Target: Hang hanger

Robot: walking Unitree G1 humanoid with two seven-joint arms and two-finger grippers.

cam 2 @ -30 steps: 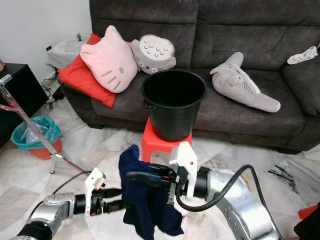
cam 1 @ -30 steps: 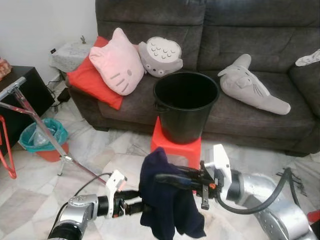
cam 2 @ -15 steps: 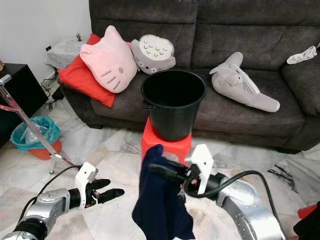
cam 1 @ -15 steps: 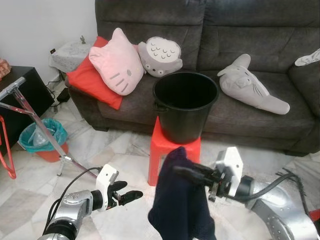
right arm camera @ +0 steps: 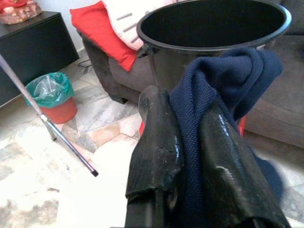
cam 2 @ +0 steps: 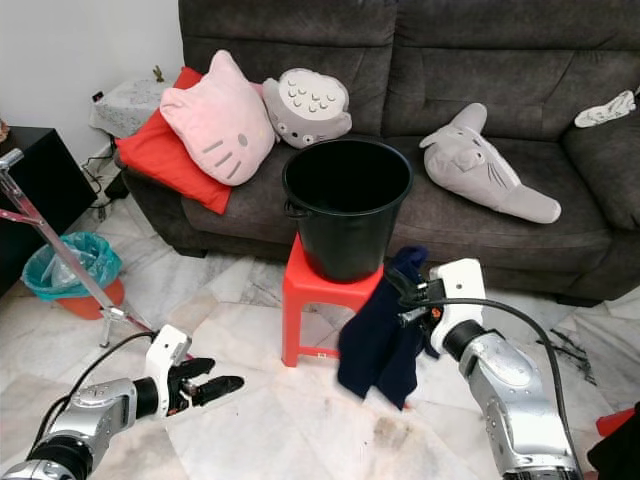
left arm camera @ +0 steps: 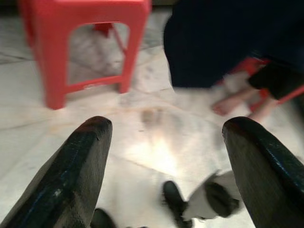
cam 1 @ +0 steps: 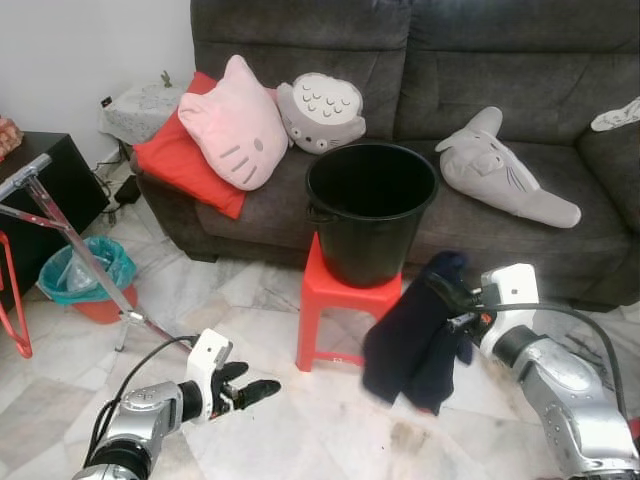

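Marble-tiled floor (cam 1: 300, 430), grey sofa (cam 1: 520, 60) behind. Right gripper (cam 1: 447, 292) clamps dark navy knit cloth (cam 1: 410, 345) beside black plastic bucket (cam 1: 372, 210) on red plastic stool (cam 1: 335, 300). Left gripper (cam 1: 250, 388) low, fingers spread, empty.

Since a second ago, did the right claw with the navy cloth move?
Yes. The right claw carried the navy cloth rightward, from in front of the red stool to its right side.

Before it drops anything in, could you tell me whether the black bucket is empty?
Empty, as far as its inside shows: the bucket stands upright on the red stool, its interior dark and bare.
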